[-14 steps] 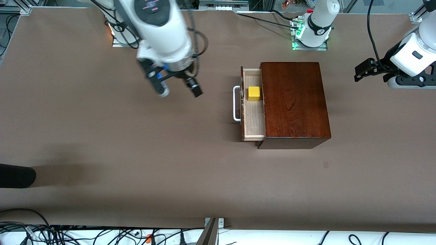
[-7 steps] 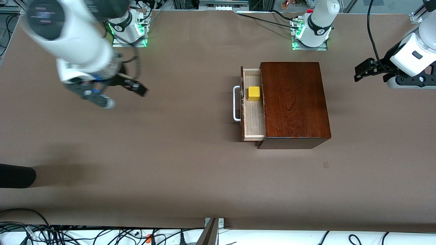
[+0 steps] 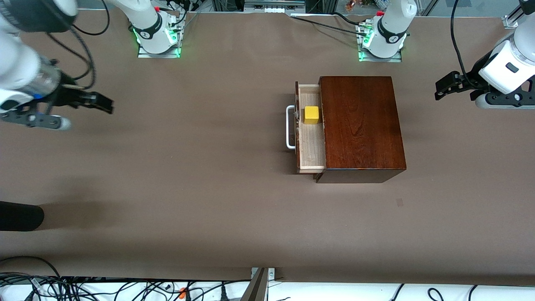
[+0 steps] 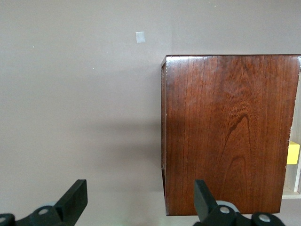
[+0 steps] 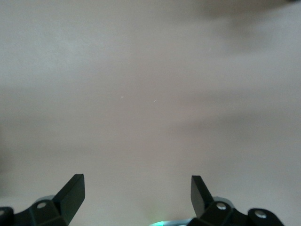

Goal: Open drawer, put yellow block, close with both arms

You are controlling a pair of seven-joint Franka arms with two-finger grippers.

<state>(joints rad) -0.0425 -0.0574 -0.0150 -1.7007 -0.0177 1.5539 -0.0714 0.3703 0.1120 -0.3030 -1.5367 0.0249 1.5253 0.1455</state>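
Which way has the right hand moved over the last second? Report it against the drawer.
Yes. The right hand, open, has swung away from the drawer toward the right arm's end of the table.

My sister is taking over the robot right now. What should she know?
Right gripper: open, empty, over bare table at the right arm's end.
Left gripper: open, empty, waiting beside the glossy reddish-brown wooden box.
Small yellow cube: lying in the pale wooden drawer, which is pulled out.
Done: drawer opened, cube placed.
Left: push the drawer shut by its white bar handle.
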